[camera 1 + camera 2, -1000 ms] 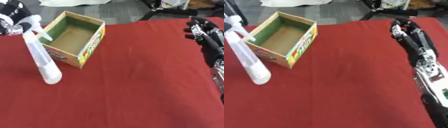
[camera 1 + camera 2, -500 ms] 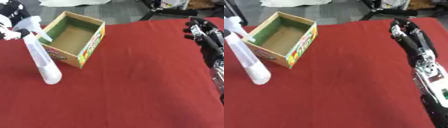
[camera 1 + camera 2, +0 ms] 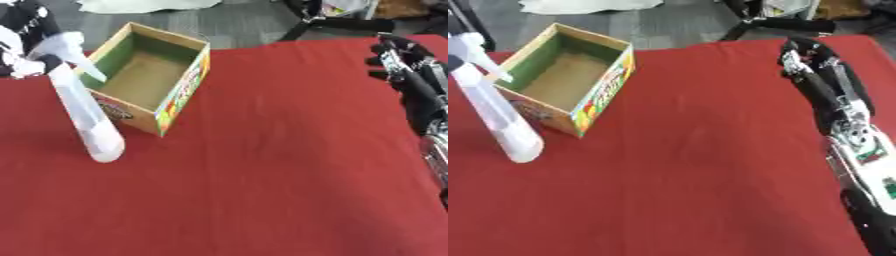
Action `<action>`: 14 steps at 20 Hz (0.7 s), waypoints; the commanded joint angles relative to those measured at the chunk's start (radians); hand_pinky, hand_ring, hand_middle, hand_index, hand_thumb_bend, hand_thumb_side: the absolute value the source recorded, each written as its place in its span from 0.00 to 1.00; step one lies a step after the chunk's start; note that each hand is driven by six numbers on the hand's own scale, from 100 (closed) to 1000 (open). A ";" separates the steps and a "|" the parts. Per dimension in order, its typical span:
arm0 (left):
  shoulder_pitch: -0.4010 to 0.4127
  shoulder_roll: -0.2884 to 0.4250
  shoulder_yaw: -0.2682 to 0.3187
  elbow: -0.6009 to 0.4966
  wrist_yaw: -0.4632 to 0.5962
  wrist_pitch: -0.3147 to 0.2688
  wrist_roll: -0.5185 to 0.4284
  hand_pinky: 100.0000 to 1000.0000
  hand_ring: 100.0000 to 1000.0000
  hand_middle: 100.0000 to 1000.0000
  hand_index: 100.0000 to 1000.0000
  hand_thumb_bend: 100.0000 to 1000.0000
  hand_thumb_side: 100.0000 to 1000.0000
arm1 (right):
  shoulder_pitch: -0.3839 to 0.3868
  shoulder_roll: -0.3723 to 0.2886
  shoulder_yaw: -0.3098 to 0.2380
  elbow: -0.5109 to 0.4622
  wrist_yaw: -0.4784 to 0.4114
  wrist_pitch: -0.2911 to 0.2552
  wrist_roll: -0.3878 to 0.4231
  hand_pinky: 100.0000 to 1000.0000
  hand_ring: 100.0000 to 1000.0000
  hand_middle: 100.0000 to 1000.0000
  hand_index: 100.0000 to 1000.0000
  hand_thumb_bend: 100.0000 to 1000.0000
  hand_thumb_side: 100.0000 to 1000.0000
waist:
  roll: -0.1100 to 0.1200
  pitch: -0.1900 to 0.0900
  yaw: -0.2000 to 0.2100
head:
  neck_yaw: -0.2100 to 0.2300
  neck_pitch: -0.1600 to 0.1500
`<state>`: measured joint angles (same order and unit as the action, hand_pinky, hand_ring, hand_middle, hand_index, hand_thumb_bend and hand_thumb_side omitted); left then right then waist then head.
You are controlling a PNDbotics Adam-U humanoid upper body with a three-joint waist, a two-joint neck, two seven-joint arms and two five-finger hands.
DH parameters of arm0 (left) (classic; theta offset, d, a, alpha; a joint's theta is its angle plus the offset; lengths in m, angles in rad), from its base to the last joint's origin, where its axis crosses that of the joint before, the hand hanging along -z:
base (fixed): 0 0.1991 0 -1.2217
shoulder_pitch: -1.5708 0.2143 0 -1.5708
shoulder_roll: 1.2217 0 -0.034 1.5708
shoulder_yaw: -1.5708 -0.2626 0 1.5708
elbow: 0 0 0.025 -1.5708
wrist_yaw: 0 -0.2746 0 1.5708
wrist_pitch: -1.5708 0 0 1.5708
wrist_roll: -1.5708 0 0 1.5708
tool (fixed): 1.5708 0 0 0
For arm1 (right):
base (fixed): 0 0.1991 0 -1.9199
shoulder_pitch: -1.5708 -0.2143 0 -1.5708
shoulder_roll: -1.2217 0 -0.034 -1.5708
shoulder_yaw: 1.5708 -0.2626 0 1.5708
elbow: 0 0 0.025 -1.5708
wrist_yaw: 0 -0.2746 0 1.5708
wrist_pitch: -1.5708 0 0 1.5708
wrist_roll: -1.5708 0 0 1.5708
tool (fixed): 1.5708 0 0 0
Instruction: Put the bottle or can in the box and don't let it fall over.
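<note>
Left hand (image 3: 24, 37) has the spray bottle (image 3: 83, 110) by its neck, fingers curled round the trigger head; bottle more tilted than a second ago, base near the counter (image 3: 262, 175) (lifting begun, I judge). Box (image 3: 153, 80) just beside, empty. Right hand (image 3: 398, 55) idle, fingers relaxed.

Red tablecloth (image 3: 289, 165) fills nearly the whole view — smooth, running edge to edge. Beyond its far edge, grey floor (image 3: 245, 25). A pale sheet (image 3: 592, 5) lies crumpled on that floor at the top. To the upper right, black stand legs (image 3: 337, 24) splay across the floor — something cluttered sits behind them, too blurred to name.
</note>
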<state>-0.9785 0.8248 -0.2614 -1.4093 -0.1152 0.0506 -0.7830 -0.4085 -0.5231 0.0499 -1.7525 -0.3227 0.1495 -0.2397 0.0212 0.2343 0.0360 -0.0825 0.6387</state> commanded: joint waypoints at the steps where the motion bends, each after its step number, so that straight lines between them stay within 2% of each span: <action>1: -0.026 0.020 0.018 -0.020 0.000 0.002 0.011 0.42 0.38 0.46 0.50 0.01 0.00 | -0.008 -0.014 -0.006 -0.007 -0.005 -0.001 0.003 0.79 0.77 0.74 0.83 0.00 0.43 | -0.001 -0.019 0.002 | -0.004 -0.009; 14: -0.044 0.029 0.050 -0.039 0.018 0.005 0.024 0.41 0.37 0.44 0.48 0.03 0.00 | -0.001 -0.019 -0.009 -0.005 -0.005 -0.002 0.000 0.79 0.77 0.74 0.83 0.00 0.43 | 0.003 -0.037 0.014 | -0.011 0.002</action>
<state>-0.9976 0.8250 -0.2348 -1.4313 -0.1053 0.0549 -0.7653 -0.4023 -0.5231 0.0499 -1.7522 -0.3227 0.1501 -0.2376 0.0231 0.2202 0.0493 -0.0905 0.6397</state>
